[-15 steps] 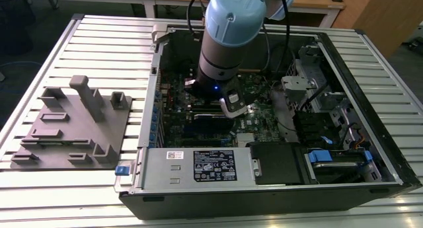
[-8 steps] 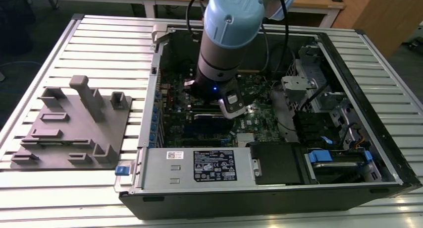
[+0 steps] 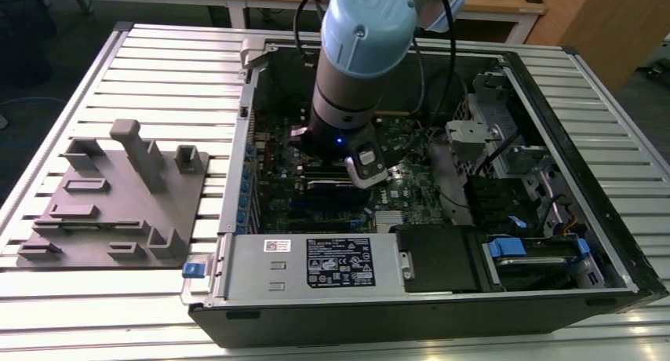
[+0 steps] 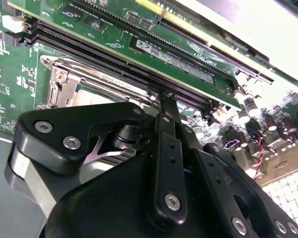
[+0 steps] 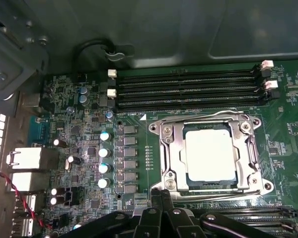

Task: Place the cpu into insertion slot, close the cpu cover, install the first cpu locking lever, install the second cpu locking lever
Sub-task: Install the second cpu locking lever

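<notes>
Pincer [image 5: 161,198] fingers of black metal are seen pressed together at the tips in the first wrist view, nothing being held between them, and they are poised just beside the near edge of the socket assembly on the green motherboard [image 5: 79,124]. From the exterior view's left to its right are found the grey slatted bench [image 3: 157,55], a grey plastic fixture block [image 3: 110,200], then the open black computer case [image 3: 419,314] into which the arm is lowered. In the first wrist view the cpu [image 5: 210,152], a small flat square chip with a pale silver top, is seen seated in the insertion slot [image 5: 188,177], of which a dark rim shows. The cpu cover [image 5: 171,148], a thin metal square frame with a large window, is laid down around the chip. The chip lies ahead and to the right of the fingertips, the long black memory slots [image 5: 188,89] being set beyond it, their long axis running across the pincer's line.
</notes>
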